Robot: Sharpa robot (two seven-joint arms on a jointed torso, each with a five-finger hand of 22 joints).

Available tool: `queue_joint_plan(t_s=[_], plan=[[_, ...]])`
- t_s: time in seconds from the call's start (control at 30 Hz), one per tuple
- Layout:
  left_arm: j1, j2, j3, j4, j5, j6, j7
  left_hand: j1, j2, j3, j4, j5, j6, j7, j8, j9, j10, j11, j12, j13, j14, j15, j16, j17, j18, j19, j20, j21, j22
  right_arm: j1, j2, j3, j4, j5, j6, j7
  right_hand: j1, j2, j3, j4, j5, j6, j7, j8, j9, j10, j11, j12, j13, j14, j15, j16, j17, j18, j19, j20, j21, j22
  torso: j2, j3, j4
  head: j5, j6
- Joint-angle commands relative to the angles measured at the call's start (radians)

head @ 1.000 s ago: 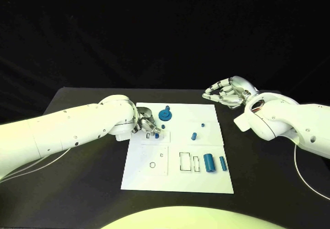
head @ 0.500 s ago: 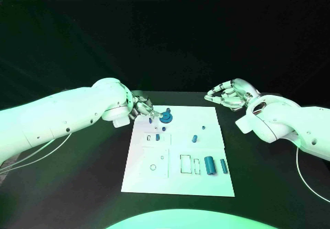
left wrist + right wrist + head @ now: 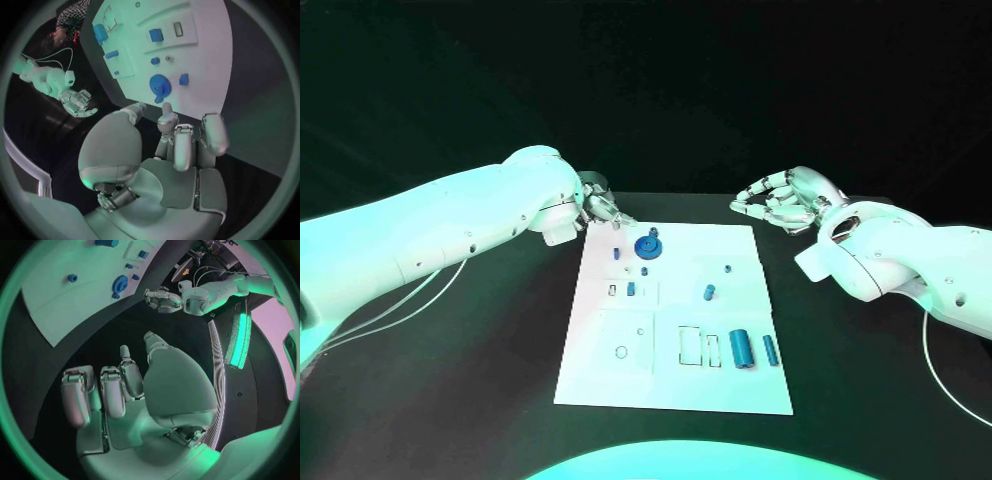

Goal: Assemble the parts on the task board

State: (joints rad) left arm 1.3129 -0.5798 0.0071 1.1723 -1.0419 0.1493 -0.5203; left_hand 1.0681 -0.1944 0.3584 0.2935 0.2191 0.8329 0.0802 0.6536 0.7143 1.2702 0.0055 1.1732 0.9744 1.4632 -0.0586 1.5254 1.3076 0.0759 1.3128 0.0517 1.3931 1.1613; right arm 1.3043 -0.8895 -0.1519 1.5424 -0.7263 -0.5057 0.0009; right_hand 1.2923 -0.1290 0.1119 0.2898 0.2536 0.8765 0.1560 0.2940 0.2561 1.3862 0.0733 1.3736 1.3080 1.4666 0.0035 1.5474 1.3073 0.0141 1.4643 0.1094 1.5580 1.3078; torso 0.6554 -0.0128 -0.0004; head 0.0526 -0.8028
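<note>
- Two silver hands, left [image 3: 599, 207] and right [image 3: 780, 198], hover curled and empty beside the flat white board [image 3: 675, 380].
- Round blue gear [image 3: 648, 247] stands nearest the left hand; blue cylinders [image 3: 740, 349] lie farther down.

A black table [image 3: 473, 350] is lying under everything, and 1 thin pale cable [image 3: 956, 370] is trailing across its right side.

Robot lab, black table [image 3: 473, 330], white task board [image 3: 733, 385], dark backdrop
</note>
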Motion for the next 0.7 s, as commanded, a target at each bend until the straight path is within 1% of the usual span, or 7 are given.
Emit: queue_joint_plan(t_s=[0.03,0.2,0.3,0.37,0.4,0.53,0.7], plan=[[0.003,0.023,-0.004,-0.046,-0.033,0.04,0.011,0.009,0.001,-0.006,-0.002,0.006,-0.007,0.003,-0.004,-0.002,-0.009,0.003,-0.004,-0.002,0.075,0.007,-0.003,0.146,0.012,-0.003,0.002,-0.003,0.0,0.0,0.001,0.0,0.001,-0.006,0.002,0.013,-0.008,0.002,-0.006,-0.001,0.003,-0.004,-0.001,0.004,-0.001,-0.006,-0.001,-0.007,0.046,0.085,-0.006,-0.006,0.184,-0.01,0.099,-0.009,-0.003,0.253,0.0,-0.0009,-0.0013,0.001,-0.002],[0.001,0.052,-0.012,-0.11,-0.031,0.055,0.01,0.009,0.004,-0.007,-0.001,0.006,-0.007,0.003,-0.006,-0.003,-0.011,0.004,-0.005,-0.004,0.075,0.007,-0.003,0.147,0.012,-0.003,0.002,-0.003,0.0,0.0,0.001,0.0,0.002,-0.007,0.003,0.013,-0.006,0.003,-0.006,-0.002,0.006,-0.005,-0.001,0.004,-0.001,-0.005,-0.001,-0.006,0.046,0.085,-0.006,-0.006,0.183,-0.01,0.099,-0.009,-0.003,0.253,0.0,-0.0017,-0.0008,0.003,0.0],[-0.001,0.064,-0.015,-0.137,-0.025,0.068,0.009,0.01,0.005,-0.007,-0.002,0.006,-0.007,0.003,-0.006,-0.003,-0.011,0.004,-0.005,-0.004,0.075,0.008,-0.003,0.148,0.012,-0.003,0.002,-0.003,0.0,0.0,0.002,0.0,0.002,-0.007,0.004,0.013,-0.006,0.003,-0.006,-0.002,0.008,-0.005,-0.001,0.005,-0.001,-0.005,-0.001,-0.006,0.046,0.085,-0.006,-0.006,0.184,-0.01,0.1,-0.009,-0.002,0.254,0.0,-0.0015,-0.0014,0.007,-0.002],[-0.001,0.068,-0.017,-0.149,-0.021,0.081,0.009,0.01,0.006,-0.007,-0.002,0.006,-0.007,0.004,-0.006,-0.003,-0.011,0.004,-0.004,-0.003,0.076,0.008,-0.002,0.149,0.012,-0.003,0.003,-0.003,0.002,0.0,0.002,0.0,0.003,-0.007,0.004,0.013,-0.006,0.003,-0.006,-0.002,0.008,-0.005,-0.001,0.005,-0.001,-0.005,-0.001,-0.006,0.046,0.085,-0.006,-0.006,0.184,-0.01,0.1,-0.009,-0.002,0.254,0.0,-0.0012,-0.0012,0.006,-0.003],[-0.002,0.07,-0.018,-0.153,-0.019,0.087,0.008,0.01,0.006,-0.007,-0.002,0.006,-0.007,0.004,-0.006,-0.003,-0.011,0.004,-0.004,-0.003,0.076,0.008,-0.002,0.149,0.012,-0.003,0.003,-0.003,0.002,0.0,0.002,0.0,0.003,-0.007,0.005,0.013,-0.006,0.003,-0.006,-0.002,0.008,-0.005,-0.001,0.005,-0.001,-0.005,-0.001,-0.006,0.046,0.085,-0.006,-0.006,0.184,-0.01,0.1,-0.009,-0.002,0.254,-0.001,-0.0009,0.0,0.004,-0.004],[-0.005,0.079,-0.025,-0.172,-0.01,0.105,0.007,0.011,0.009,-0.008,-0.002,0.005,-0.005,0.004,-0.006,-0.004,-0.013,0.005,-0.006,-0.006,0.076,0.008,-0.002,0.15,0.012,-0.002,0.003,-0.003,0.002,0.0,0.002,0.0,0.003,-0.007,0.005,0.014,-0.004,0.004,-0.006,-0.002,0.01,-0.005,-0.001,0.005,-0.001,-0.006,-0.001,-0.006,0.046,0.085,-0.006,-0.006,0.183,-0.01,0.099,-0.009,-0.004,0.253,-0.002,-0.0009,0.0024,0.005,-0.007],[-0.013,0.088,-0.031,-0.191,0.003,0.116,0.009,0.009,0.012,-0.01,-0.001,0.003,-0.002,0.004,-0.007,-0.005,-0.013,0.005,-0.005,-0.005,0.076,0.009,-0.001,0.15,0.012,-0.003,0.004,-0.003,0.001,0.0,0.003,0.0,0.003,-0.007,0.005,0.014,-0.004,0.004,-0.006,-0.002,0.01,-0.005,-0.001,0.005,-0.001,-0.006,-0.001,-0.006,0.046,0.085,-0.006,-0.006,0.183,-0.01,0.099,-0.009,-0.004,0.253,-0.002,-0.0019,0.0014,0.006,-0.009]])
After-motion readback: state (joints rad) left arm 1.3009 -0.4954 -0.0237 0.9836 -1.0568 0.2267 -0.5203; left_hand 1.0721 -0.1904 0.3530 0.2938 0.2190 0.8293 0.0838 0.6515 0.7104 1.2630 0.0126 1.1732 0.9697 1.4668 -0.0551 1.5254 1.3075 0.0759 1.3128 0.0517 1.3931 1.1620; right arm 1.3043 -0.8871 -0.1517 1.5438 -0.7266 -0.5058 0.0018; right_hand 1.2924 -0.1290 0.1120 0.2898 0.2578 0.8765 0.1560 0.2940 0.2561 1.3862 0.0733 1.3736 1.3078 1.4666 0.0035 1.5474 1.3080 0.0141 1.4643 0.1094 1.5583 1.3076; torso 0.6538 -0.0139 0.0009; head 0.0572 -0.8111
